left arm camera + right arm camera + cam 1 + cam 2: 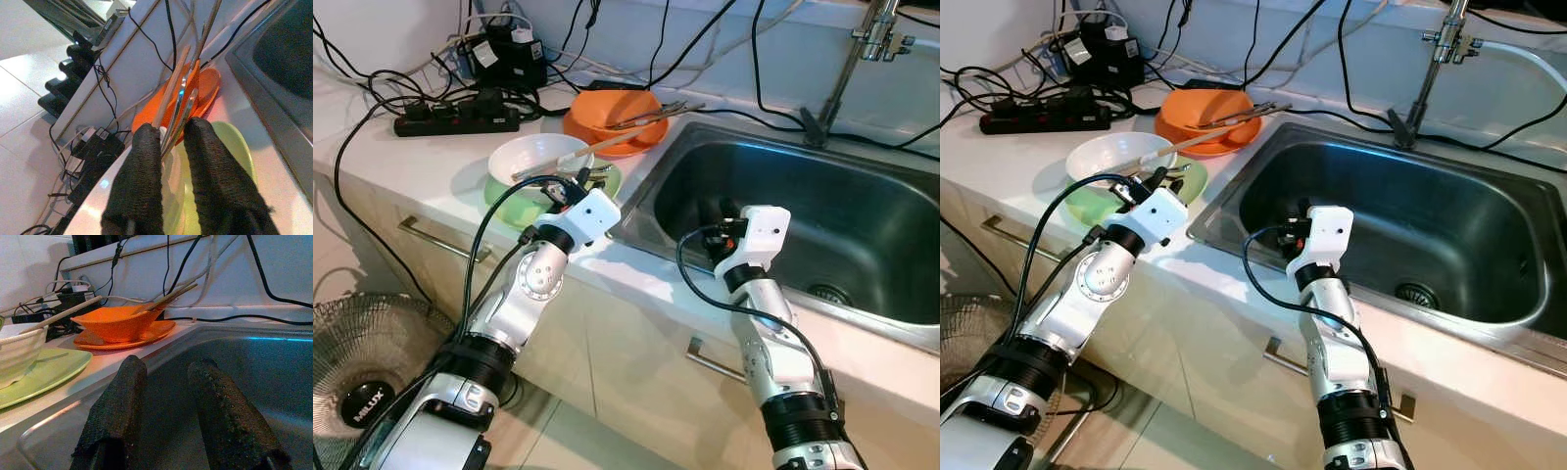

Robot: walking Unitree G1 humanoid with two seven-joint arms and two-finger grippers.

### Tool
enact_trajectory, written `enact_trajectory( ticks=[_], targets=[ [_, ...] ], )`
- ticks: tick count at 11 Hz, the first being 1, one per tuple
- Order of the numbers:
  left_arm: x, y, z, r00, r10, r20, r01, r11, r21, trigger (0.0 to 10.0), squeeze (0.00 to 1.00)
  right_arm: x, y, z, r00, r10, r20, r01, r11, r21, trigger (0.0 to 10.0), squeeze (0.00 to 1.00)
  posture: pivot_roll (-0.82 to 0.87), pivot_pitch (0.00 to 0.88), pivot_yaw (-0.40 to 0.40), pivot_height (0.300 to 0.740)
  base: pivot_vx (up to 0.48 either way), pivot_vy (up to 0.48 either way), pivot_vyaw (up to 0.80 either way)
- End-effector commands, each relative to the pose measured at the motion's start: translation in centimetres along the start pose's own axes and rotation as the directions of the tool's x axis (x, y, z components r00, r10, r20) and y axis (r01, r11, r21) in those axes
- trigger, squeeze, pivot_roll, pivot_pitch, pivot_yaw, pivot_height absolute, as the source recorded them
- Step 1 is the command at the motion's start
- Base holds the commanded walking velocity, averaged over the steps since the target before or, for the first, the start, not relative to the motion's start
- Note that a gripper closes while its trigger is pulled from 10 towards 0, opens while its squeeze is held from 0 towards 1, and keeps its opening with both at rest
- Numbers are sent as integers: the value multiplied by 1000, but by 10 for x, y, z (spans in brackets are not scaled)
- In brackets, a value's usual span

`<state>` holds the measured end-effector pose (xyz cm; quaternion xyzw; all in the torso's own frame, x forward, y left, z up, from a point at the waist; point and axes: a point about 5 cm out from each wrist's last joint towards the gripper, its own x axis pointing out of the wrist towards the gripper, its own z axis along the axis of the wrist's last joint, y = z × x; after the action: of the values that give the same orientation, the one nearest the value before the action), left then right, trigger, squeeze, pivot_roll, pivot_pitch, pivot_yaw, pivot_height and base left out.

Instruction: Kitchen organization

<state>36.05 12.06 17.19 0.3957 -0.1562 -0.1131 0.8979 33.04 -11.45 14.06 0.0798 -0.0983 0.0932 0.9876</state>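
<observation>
A white bowl (533, 157) stands on a green plate (504, 201) on the counter, left of the sink (842, 225). A wooden chopstick and metal cutlery (183, 98) lean out of the bowl. My left gripper (578, 183) is at the bowl's right rim, its fingers shut on the metal cutlery, with the chopstick beside them. Behind it an orange bowl (607, 113) with more utensils rests on an orange plate (146, 335). My right gripper (717, 211) hangs open inside the sink basin near its left wall, holding nothing.
A faucet (862, 59) rises behind the sink. A black power strip (455, 119), chargers and many cables lie along the back of the counter. A floor fan (362, 362) stands low on the left. Drawer handles (431, 238) run along the cabinet front.
</observation>
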Motion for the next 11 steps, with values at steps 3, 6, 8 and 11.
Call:
enact_trajectory(
  ticks=[3,6,8,11],
  targets=[
    [3,1,3,1000,5,17,-5,1000,10,0,0,-1,0,-1,1000,-4,-1,4,1000,9,10000,0,143,24,20,740,0,0,0],
    [6,2,6,999,9,31,-10,1000,21,0,0,-2,0,-3,1000,-8,-7,8,1000,16,10000,0,143,27,21,740,0,0,0],
    [8,4,10,999,12,49,-14,999,41,10000,0,-2,1,-3,1000,-7,-10,8,1000,19,10000,0,142,28,21,740,0,0,0],
    [9,14,30,989,59,134,-64,997,35,10000,0,-1,0,-3,1000,-7,-10,7,1000,19,10000,0,147,26,16,740,0,0,0]
  ],
)
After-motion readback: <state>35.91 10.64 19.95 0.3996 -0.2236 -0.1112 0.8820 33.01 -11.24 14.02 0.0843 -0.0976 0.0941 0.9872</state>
